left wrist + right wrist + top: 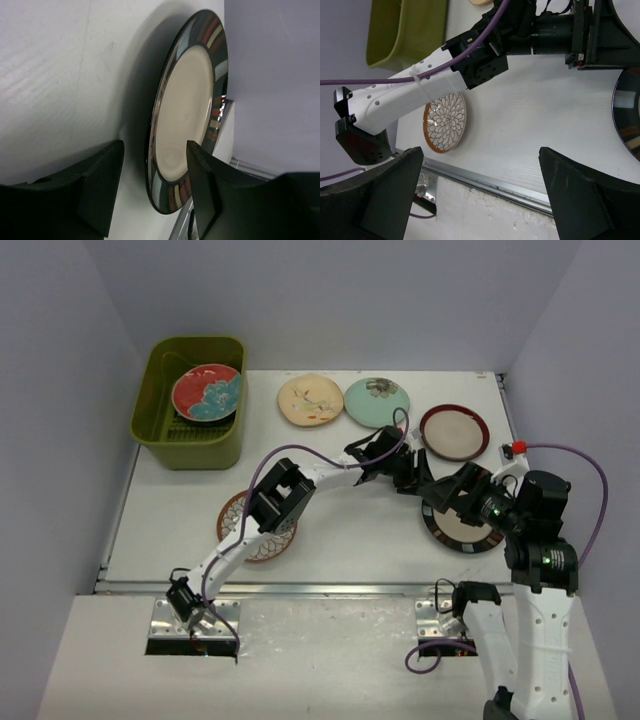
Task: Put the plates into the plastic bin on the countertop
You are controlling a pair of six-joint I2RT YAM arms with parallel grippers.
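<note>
Left gripper (154, 162) is at the striped-rim plate (187, 100), jaws partway apart and straddling its edge. One finger is over the cream face and the other is outside with a sliver of gap, so no grip yet. This looks like the pick-up step. Right gripper (480, 195) hangs wide, holding nothing. The plate sits at the right front of the countertop (360, 540), well apart from the plastic bin (150, 400) in the far left corner (one red-and-blue plate (207, 392) lies in it). Next, I'd say: pinch the rim firmly, lift, carry it left to the bin. No brand, label or writing is readable anywhere.
</note>
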